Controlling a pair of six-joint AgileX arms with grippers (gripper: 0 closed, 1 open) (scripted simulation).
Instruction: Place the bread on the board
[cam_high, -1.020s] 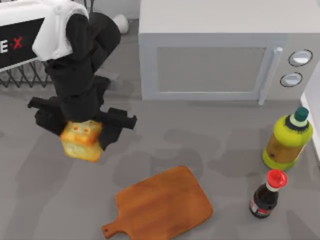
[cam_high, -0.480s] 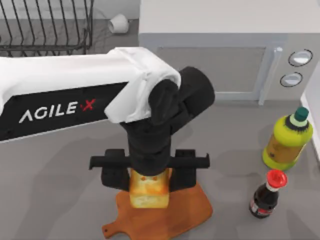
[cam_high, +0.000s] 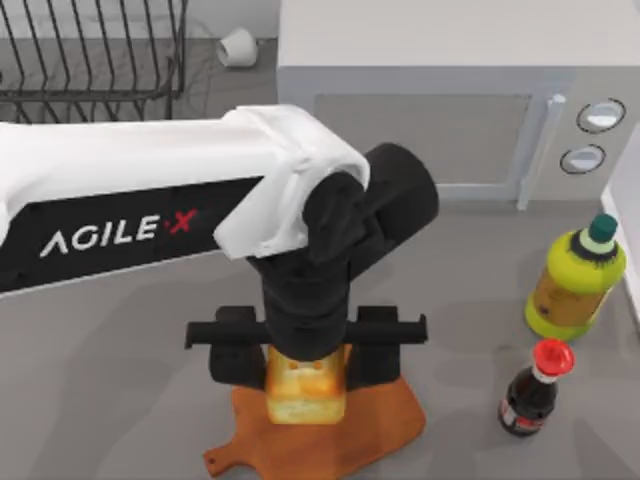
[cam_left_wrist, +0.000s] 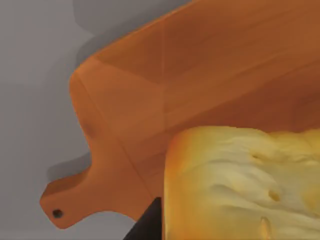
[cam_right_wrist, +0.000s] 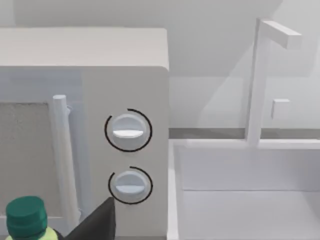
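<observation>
Bread (cam_high: 305, 392): grasped by left gripper (cam_high: 306, 350), now over the board (cam_high: 385, 425).
Change: carried from bare desk (cam_high: 120, 390), lowered slightly.
Next: likely release.

The left arm (cam_high: 140, 205) has a long white shell with rounded edges. Along its side runs a black panel bearing the word "AGILE" in white capitals, followed by a small red X. Past the white shell, the wrist is a chain of bulky, matte black rounded housings. The left hand (cam_high: 305, 375) is black too, with a flat crossbar and two blocky fingers (cam_high: 237, 358) hanging from it.
</observation>
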